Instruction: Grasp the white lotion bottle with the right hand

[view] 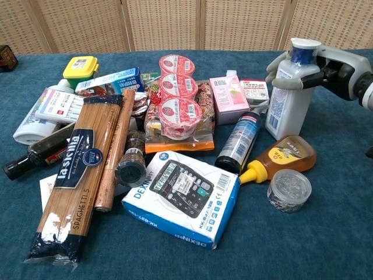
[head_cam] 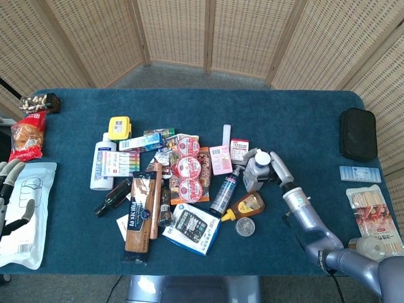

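A pale bottle with a white cap [head_cam: 255, 170] stands upright at the right end of the clutter, beside the honey bottle [head_cam: 245, 204]. My right hand [head_cam: 271, 166] grips it from the right, with fingers [view: 291, 81] wrapped round the shoulder of the upright bottle [view: 291, 99] just under the cap. Its base looks to be on the cloth. Another white bottle [head_cam: 101, 161] lies flat at the left end of the pile, behind a marker pack. My left hand [head_cam: 9, 197] hovers open at the far left edge over a white bag and is out of the chest view.
Packed close left of the held bottle are a dark spray bottle [view: 239, 142], pink boxes [view: 227, 90], snack cups [view: 176, 87], a calculator box [view: 185, 195] and a spaghetti pack [view: 76, 175]. A small round tin [view: 289, 189] sits in front. A black pouch [head_cam: 358, 133] lies far right.
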